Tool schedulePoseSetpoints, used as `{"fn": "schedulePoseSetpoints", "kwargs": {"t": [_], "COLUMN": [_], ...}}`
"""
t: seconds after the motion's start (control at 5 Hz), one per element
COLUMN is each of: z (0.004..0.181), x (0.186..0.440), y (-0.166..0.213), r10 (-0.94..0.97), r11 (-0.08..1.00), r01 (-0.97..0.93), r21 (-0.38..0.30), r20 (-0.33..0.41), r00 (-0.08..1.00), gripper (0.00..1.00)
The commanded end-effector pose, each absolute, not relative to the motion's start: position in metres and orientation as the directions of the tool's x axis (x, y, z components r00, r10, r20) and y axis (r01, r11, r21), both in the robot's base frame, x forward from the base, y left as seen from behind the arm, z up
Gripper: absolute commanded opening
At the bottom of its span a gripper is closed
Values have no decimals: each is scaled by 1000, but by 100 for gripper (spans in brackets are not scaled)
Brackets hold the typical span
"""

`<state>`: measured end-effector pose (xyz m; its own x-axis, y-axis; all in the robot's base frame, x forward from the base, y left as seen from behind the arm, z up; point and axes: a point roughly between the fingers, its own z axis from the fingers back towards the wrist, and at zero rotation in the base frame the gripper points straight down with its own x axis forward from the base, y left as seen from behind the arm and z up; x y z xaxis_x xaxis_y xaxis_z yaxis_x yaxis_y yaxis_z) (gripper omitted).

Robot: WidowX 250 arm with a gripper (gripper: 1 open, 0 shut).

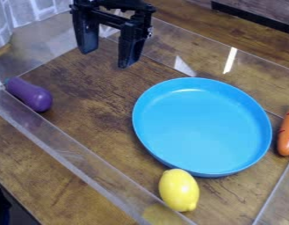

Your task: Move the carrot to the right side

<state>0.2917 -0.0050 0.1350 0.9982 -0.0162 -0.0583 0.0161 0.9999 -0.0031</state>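
Across brown wooden counter, below open, empty jaws: blue plate and yellow lemon, with carrot beyond plate's right rim.

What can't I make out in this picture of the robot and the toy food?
- Orange-red toy carrot: in the camera view, its right side is cut off by the picture's edge.
- Black robot arm: its upper part is cut off by the top edge.
- Purple toy eggplant: too small to read fine surface detail.

One carrot, one eggplant, one lemon, one blue plate.
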Motion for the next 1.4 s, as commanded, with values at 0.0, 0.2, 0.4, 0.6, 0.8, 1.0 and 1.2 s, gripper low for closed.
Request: {"fn": "schedulePoseSetpoints", "kwargs": {"t": [0.0,0.2,0.4,0.6,0.8,1.0,1.2], "z": [131,131,143,149,134,113,105], "x": [299,307,308,309,308,315,325], "y": [-5,-3,5,14,16,14,21], "r10": [2,10,38,62,10,-46,-20], "r11": [1000,1000,999,998,1000,999,1000], "r01": [-3,-9,-37,-62,-8,48,22], "r21": [-2,11,13,5,13,15,8], "r20": [-64,-77,-85,-91,-101,-115,-126], "r00": [998,997,996,994,995,992,992], "gripper": [100,100,100,100,100,100,100]}}
